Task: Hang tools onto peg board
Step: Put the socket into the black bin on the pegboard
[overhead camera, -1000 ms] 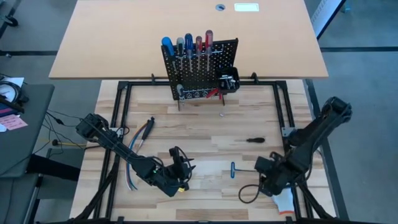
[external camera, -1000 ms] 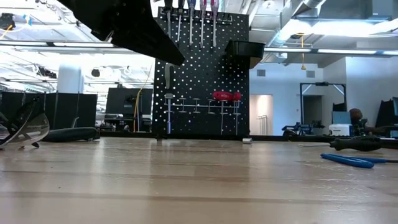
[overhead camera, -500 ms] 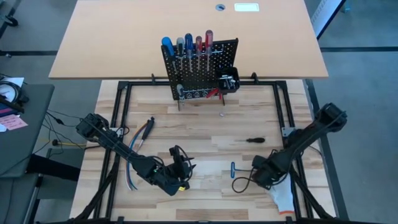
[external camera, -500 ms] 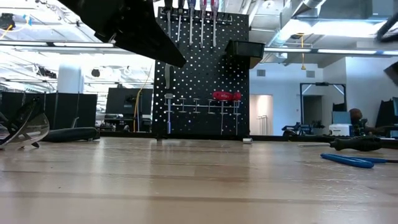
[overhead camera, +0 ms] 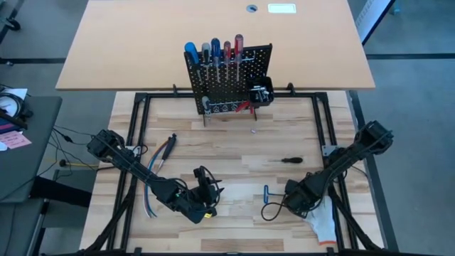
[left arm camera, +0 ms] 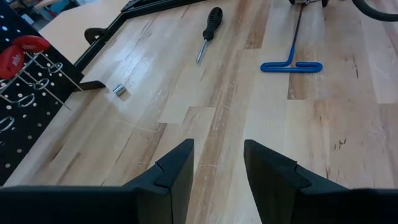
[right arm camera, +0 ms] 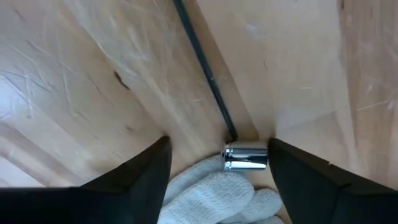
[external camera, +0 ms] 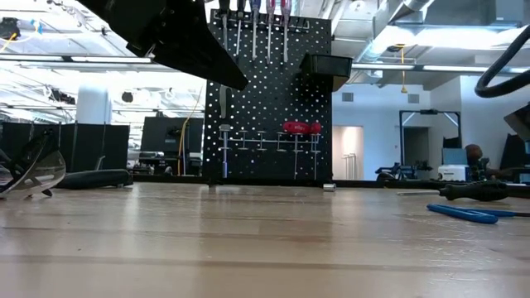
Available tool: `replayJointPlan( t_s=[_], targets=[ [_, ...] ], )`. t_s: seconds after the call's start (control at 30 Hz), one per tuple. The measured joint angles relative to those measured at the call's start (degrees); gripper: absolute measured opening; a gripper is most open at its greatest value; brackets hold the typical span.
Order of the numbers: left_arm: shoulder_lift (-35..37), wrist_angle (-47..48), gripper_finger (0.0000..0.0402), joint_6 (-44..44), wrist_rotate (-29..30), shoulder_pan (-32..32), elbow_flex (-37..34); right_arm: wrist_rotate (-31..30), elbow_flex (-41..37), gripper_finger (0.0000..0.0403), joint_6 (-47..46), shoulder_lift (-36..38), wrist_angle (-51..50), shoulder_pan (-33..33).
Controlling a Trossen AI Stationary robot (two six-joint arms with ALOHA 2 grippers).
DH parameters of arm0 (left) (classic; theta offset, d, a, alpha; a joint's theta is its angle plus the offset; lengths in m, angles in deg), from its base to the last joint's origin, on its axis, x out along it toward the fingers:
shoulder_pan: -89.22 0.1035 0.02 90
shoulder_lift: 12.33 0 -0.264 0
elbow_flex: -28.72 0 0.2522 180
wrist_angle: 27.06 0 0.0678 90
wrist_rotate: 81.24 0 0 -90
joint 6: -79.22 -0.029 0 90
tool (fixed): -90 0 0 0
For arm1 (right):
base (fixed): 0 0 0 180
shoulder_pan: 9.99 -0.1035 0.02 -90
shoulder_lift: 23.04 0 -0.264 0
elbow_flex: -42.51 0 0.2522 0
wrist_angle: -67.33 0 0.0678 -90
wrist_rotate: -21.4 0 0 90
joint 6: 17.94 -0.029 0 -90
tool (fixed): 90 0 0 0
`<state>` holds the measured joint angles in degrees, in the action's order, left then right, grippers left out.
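Currently 5 screwdrivers (overhead camera: 213, 51) on peg board (overhead camera: 231, 89); both arms' fingers apart, nothing gripped.

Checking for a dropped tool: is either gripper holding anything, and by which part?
Nothing is held. The left gripper and right gripper are both open and empty above the table.

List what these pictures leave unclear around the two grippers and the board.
- Right gripper: high view, its fingers are hidden under its own arm.
- Blue T-handle key: low view, cut off by the edge.
- Peg board: high view, small hung pieces too small to name.
- Left gripper: open, holding nothing.
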<state>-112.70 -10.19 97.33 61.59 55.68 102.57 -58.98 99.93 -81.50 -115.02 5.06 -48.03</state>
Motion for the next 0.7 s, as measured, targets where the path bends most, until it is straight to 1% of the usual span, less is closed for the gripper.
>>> replayJointPlan(
  t_s=[0.07, 0.13, 0.33, 0.43, 0.6, 0.7],
  targets=[
    [0.0, -0.02, 0.0136, 0.02, 0.0, 0.0, 0.0, -0.02, -0.02, 0.0256, 0.03, 0.04, 0.14, 0.0],
    [0.0, -0.03, 0.0136, 0.06, 0.0, 0.0, 0.0, 0.05, -0.02, 0.023, 0.03, 0.04, 0.34, 0.0],
    [0.0, -0.04, 0.0136, 0.13, 0.0, 0.0, 0.0, 0.23, -0.11, 0.0118, 0.23, -0.03, 1.64, -0.07],
    [0.0, -0.02, 0.0136, 0.15, 0.0, 0.0, 0.0, 0.35, -0.02, 0.0079, 0.62, 0.0, 1.85, -0.07],
    [0.0, -0.04, 0.0136, 0.13, 0.0, 0.0, 0.0, -0.31, 2.04, 0.0078, 0.86, 0.74, 1.1, -0.18],
    [0.0, -0.14, 0.0136, 0.13, -0.01, 0.0, 0.0, -1.8, 5.49, 0.0078, 1.39, 2.72, 0.88, -0.15]
  ],
)
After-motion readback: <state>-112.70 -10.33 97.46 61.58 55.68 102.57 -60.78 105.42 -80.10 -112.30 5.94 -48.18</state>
